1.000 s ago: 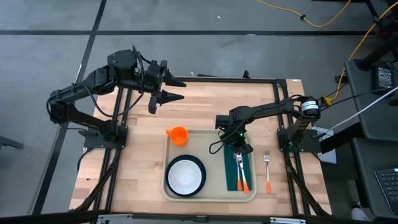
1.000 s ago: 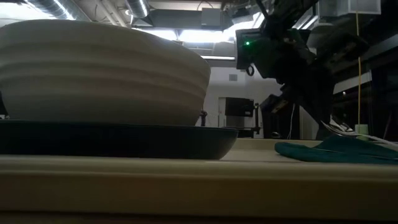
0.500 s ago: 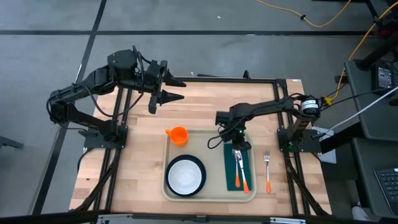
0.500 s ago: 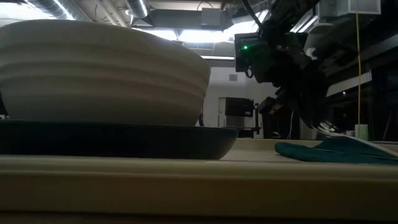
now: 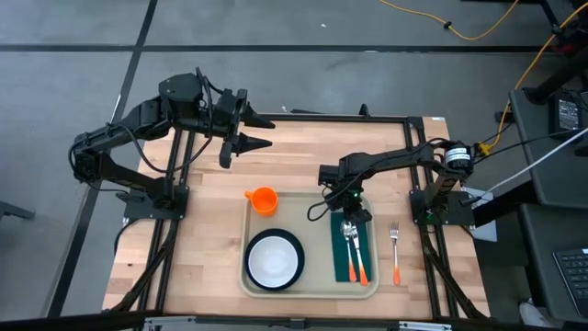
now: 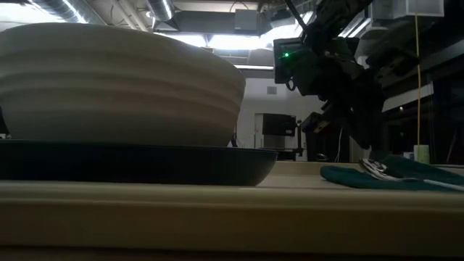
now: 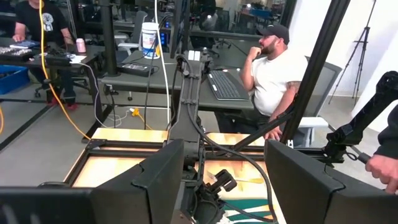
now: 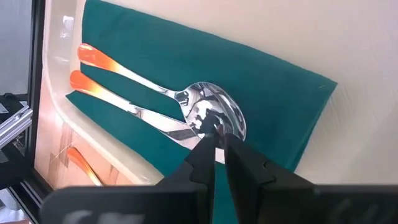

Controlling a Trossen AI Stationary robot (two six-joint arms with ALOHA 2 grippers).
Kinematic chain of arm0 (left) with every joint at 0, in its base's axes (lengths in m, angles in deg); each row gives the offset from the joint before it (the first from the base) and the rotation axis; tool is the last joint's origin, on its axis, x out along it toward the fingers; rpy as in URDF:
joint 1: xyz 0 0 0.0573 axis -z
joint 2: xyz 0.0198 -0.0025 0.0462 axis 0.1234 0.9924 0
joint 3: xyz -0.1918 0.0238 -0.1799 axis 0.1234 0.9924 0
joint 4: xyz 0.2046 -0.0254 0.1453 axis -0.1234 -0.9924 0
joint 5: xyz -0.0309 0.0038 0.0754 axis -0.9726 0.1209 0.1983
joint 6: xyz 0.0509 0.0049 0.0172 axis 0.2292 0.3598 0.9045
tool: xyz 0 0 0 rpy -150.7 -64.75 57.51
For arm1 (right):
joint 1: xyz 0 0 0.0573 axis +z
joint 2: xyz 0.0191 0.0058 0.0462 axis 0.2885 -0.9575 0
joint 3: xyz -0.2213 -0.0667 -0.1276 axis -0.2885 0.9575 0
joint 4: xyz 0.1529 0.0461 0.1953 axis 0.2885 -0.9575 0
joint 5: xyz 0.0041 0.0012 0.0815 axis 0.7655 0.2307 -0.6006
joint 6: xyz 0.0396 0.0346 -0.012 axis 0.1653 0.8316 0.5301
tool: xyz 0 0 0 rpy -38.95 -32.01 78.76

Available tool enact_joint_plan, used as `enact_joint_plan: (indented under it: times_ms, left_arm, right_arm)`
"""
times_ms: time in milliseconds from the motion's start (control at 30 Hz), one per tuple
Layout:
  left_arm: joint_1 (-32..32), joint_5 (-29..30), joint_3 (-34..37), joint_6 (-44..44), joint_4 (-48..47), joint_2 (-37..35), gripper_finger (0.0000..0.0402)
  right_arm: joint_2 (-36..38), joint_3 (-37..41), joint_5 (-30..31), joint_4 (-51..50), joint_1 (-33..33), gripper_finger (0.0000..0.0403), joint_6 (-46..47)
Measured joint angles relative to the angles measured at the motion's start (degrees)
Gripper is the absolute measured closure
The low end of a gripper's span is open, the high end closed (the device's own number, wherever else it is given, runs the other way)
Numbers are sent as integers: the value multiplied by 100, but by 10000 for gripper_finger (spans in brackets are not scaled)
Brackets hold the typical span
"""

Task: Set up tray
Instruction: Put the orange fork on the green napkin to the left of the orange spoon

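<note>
The beige tray (image 5: 312,210) lies mid-table. On it are a dark plate with a white bowl (image 5: 274,260) and a green napkin (image 5: 354,253). A spoon (image 8: 211,112) and a second orange-handled utensil (image 8: 124,102) lie side by side on the napkin. An orange cup (image 5: 264,199) stands at the tray's far left corner. A fork (image 5: 395,253) lies on the wood to the right of the tray. My right gripper (image 8: 219,132) points steeply down at the spoon's bowl, with a narrow gap between its fingers. My left gripper (image 5: 260,131) hangs open, high over the far left of the table. My right gripper comes from above, slanting down, with its fingertips (image 8: 210,134) at the near rim of the spoon's bowl (image 8: 227,118). The spoon lies flat on the napkin. I cannot tell whether the tips touch it.
Black frame rails (image 5: 413,184) run along the table's sides. In the low view the bowl and plate (image 6: 123,145) fill the foreground. Beyond the table a person sits at a desk (image 7: 273,74), and a hand (image 7: 382,171) shows at the picture's right edge.
The spoon's bowl end has come down onto the napkin below my right gripper. It was off the cloth a second ago. My right gripper has stayed over the same spot.
</note>
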Motion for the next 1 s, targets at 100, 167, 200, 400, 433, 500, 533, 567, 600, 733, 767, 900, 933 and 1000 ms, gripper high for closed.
enact_joint_plan:
  times_ms: [100, 167, 200, 400, 433, 500, 533, 567, 600, 733, 767, 900, 933, 1000]
  left_arm:
    - [0, 0, 0, 1, 0, 0, 185]
    - [0, 1, 0, 0, -3, 0, 185]
    - [0, 2, 0, 1, -12, 0, 185]
    - [0, 7, 0, 5, -229, 0, 185]
    - [0, 9, 0, 5, -296, 0, 185]
    - [1, 12, 0, 7, -390, 2, 185]
    - [1, 12, 0, 19, -395, 2, 185]
    - [2, 12, 0, 48, -381, 2, 185]
    - [0, 17, 0, 88, -346, 2, 185]
    - [2, 24, 0, 254, -244, 2, 185]
    - [1, 24, 11, 257, -233, 2, 185]
    - [20, 27, 176, 243, 73, 2, 185]
    - [49, 32, 267, 228, 308, 2, 185]
    - [102, 31, 492, 222, 754, 0, 185]
  right_arm:
    - [0, 2, 57, 38, 0, 361, 151]
    - [0, 2, 213, 69, 0, 360, 351]
    - [0, 2, 245, 52, 0, 358, 463]
    - [238, 7, -192, -351, 0, 356, 1149]
    - [351, 7, -348, -398, 0, 356, 1315]
    - [669, 6, -600, -410, 17, 356, 1628]
    - [869, 5, -663, -376, 45, 356, 1767]
    - [1077, 6, -650, -326, 81, 356, 1917]
    - [1315, 4, -597, -229, 123, 356, 2107]
    - [2373, 4, 11, 452, 299, 357, 2969]
    - [2640, 4, 224, 666, 343, 357, 3217]
    - [3672, 104, 1530, 1652, 583, 357, 4218]
    - [3889, 186, 1883, 1862, 652, 357, 4428]
    - [4262, 363, 2469, 2117, 779, 357, 4878]
